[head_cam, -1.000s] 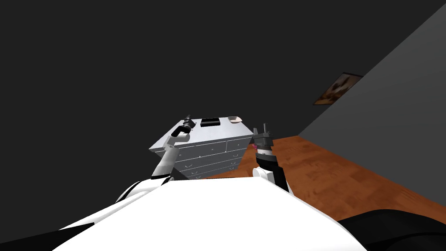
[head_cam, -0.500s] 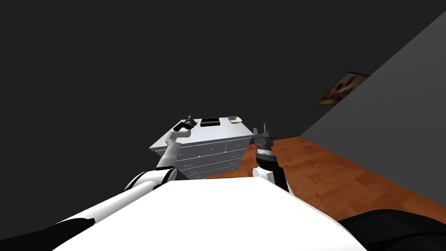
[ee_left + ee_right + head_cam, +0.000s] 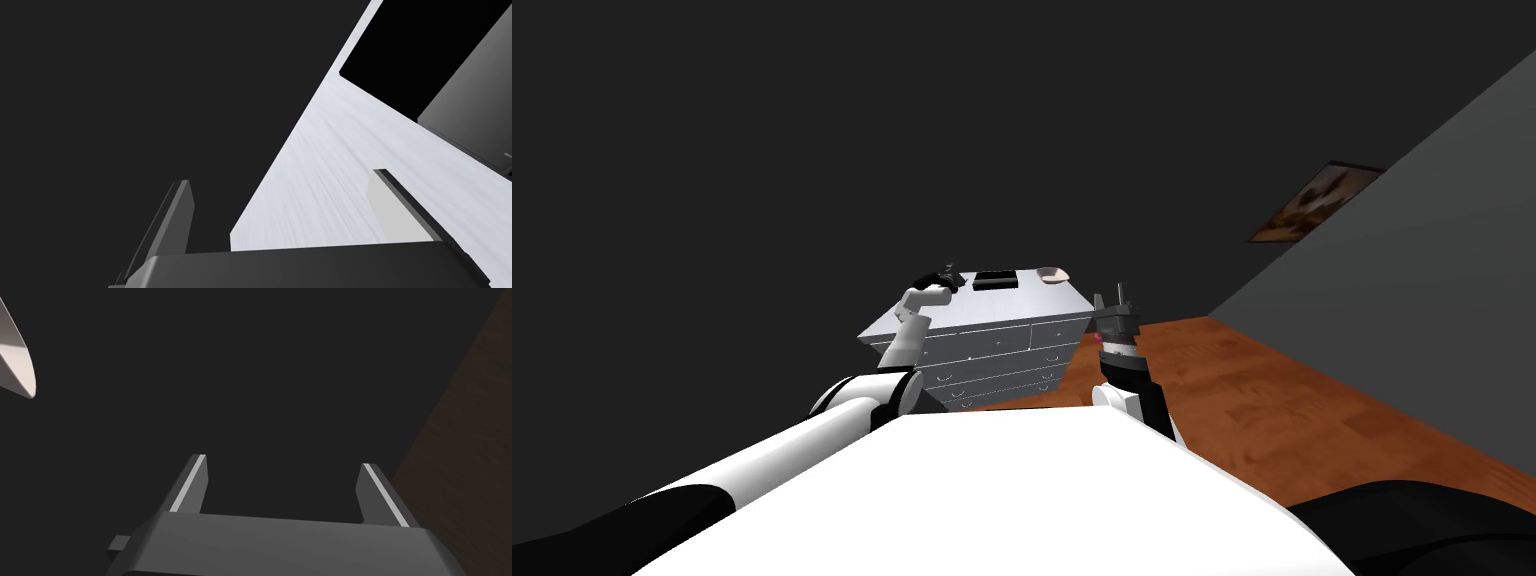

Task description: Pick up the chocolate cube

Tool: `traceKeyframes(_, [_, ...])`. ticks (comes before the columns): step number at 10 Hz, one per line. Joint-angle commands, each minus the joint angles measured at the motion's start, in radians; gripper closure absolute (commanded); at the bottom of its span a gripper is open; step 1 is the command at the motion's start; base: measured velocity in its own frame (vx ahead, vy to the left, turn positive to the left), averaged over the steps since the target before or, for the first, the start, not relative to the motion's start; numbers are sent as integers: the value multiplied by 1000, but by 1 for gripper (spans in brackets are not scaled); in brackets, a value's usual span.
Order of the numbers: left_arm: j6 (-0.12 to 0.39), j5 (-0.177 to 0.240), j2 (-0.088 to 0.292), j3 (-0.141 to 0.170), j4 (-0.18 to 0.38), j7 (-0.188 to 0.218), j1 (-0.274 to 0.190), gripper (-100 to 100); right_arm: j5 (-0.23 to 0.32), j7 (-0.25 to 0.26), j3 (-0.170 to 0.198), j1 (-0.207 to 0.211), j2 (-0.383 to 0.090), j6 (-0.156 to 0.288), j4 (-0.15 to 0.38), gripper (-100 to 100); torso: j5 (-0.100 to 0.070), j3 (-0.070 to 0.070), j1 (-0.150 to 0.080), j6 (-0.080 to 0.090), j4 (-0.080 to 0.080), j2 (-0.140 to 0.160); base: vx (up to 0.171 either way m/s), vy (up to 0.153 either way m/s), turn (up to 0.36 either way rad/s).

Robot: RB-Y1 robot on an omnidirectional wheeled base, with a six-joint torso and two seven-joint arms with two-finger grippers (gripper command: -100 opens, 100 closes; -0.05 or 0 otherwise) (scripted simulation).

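A black flat block (image 3: pixel 993 281), the one dark thing on the white dresser (image 3: pixel 1012 302), lies at the back of its top. My left gripper (image 3: pixel 949 274) hovers over the top's left end, a short way left of the block. In the left wrist view its fingers (image 3: pixel 395 210) stand wide apart with nothing between them, above the white top (image 3: pixel 325 165). The block (image 3: pixel 465 110) lies ahead and to one side. My right gripper (image 3: pixel 1109 297) is raised beside the dresser's right corner, open (image 3: pixel 282 463) and empty.
A pale shallow bowl (image 3: pixel 1052 273) sits at the dresser top's right back corner, and its rim (image 3: pixel 15 363) edges into the right wrist view. Dark walls stand behind and to the right, with a picture frame (image 3: pixel 1317 203). Wooden floor (image 3: pixel 1312 400) lies to the right.
My left arm has stretched further forward, carrying its gripper a little up and over the dresser's left end. The head camera has shifted slightly. The right arm has not moved.
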Motion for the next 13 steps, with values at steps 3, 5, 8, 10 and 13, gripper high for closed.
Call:
traceKeyframes(3, [101, 4, 9, 11, 63, 47, -72, -100, 0, 0, 0, 0, 0, 0, 0, 0, 0, 0, 0, 0, 0, 0, 3, -15, 39])
traceKeyframes(5, [158, 5, 15, 18, 105, 76, -118, -100, 0, 0, 0, 0, 0, 0, 0, 0, 0, 0, 0, 0, 0, 0, 7, -19, 85])
traceKeyframes(8, [234, 6, 21, 24, 157, 103, -176, -100, 0, 0, 0, 0, 0, 0, 0, 0, 0, 0, 0, 0, 0, 0, 5, -10, 39])
traceKeyframes(10, [291, 5, 26, 30, 198, 130, -221, -100, 0, 0, 0, 0, 0, 0, 0, 0, 0, 0, 0, 0, 0, 0, 8, -14, 67])
traceKeyframes(13, [370, 5, 32, 36, 247, 155, -275, -100, 0, 0, 0, 0, 0, 0, 0, 0, 0, 0, 0, 0, 0, 0, 3, -7, 53])
